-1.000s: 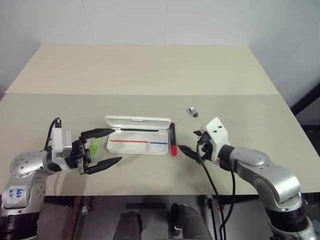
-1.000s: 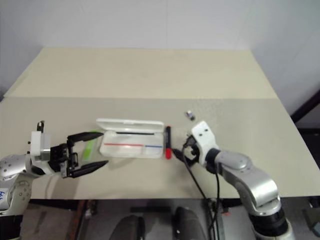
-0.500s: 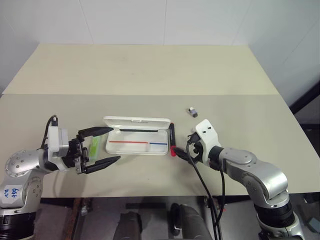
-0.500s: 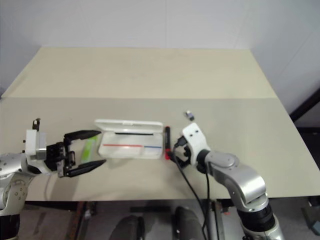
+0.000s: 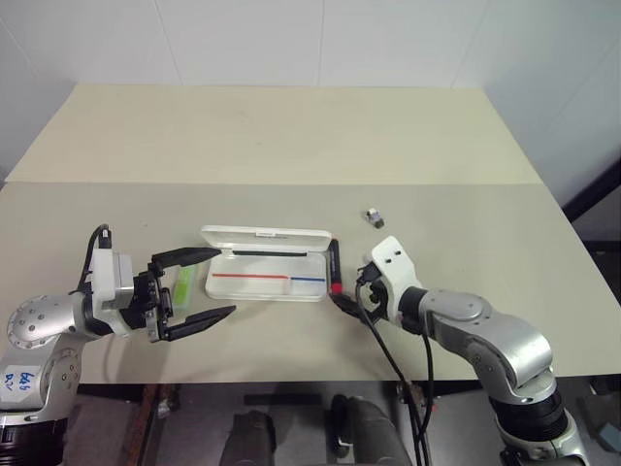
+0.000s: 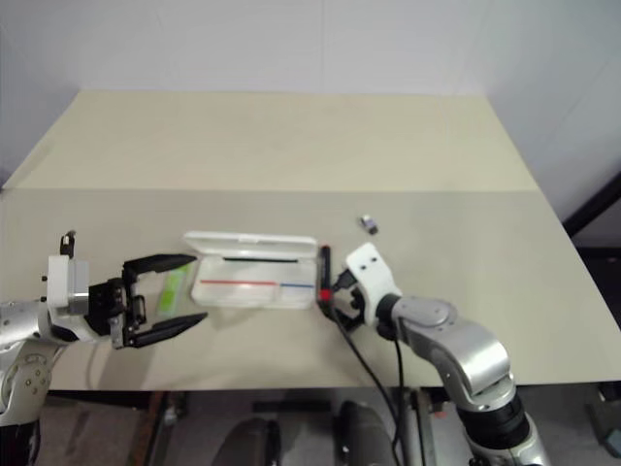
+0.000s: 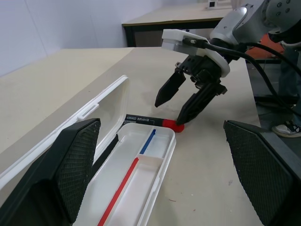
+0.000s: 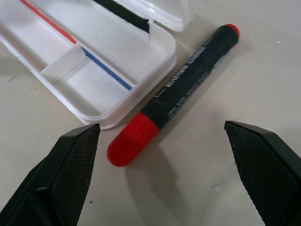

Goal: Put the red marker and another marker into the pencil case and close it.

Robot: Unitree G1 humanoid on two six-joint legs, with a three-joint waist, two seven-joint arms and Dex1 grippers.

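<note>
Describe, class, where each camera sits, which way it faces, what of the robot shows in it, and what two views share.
Head eyes: look forward and down over the table; both arms, open left gripper, open right gripper.
Left wrist: looks along its own fingers at the open pencil case, right gripper beyond.
Right wrist: looks down between its fingers at the red marker.
Shared by both wrist views: case and marker.

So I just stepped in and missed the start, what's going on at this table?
A humanoid robot is packing a white hard plastic pencil case, which lies open on the beige table. Its right gripper, open, hangs just over the red end of a slim black marker with a red cap lying beside the case, not yet gripping it. The left gripper hovers open over a lime-green highlighter on the case's other side. Nothing is packed yet.
</note>
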